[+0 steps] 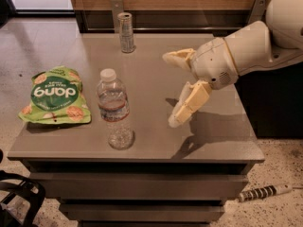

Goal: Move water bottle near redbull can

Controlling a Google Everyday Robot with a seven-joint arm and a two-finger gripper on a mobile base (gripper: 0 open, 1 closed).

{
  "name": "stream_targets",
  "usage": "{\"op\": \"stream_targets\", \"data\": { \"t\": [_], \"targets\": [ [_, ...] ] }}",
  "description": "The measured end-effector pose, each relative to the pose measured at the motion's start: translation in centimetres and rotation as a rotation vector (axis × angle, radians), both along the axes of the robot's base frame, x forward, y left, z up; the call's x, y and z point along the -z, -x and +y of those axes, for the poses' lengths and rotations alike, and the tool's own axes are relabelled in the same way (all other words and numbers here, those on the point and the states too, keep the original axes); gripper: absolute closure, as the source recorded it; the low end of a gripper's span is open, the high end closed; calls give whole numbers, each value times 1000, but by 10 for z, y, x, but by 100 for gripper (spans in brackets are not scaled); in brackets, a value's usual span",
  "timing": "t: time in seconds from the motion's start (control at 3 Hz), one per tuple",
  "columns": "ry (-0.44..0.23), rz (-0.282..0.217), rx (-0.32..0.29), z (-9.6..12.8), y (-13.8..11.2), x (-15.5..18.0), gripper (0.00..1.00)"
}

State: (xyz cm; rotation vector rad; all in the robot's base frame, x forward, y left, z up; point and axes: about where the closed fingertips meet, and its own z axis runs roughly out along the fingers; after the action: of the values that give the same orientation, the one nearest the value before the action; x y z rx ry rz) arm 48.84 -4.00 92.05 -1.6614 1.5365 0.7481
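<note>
The water bottle [113,109] stands upright near the front of the grey table [151,74], clear with a white cap and a reddish-brown label band. The redbull can [126,32] stands upright at the table's far edge, behind the bottle and well apart from it. My gripper [171,90] hangs over the middle right of the table, to the right of the bottle and not touching it. Its two cream fingers [188,104] are spread wide, open and empty.
A green snack bag [54,96] lies flat at the table's left edge, next to the bottle. A wooden wall with metal brackets runs behind the table. A cable end [264,193] lies on the floor at the lower right.
</note>
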Motion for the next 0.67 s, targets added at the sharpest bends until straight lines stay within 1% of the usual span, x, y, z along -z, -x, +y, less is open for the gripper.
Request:
{"op": "stream_targets", "data": {
  "t": [0.33,0.67],
  "targets": [
    [-108,10,-70,27,10,10,0],
    [-175,8,-107,46,21,17,0]
  ]
}}
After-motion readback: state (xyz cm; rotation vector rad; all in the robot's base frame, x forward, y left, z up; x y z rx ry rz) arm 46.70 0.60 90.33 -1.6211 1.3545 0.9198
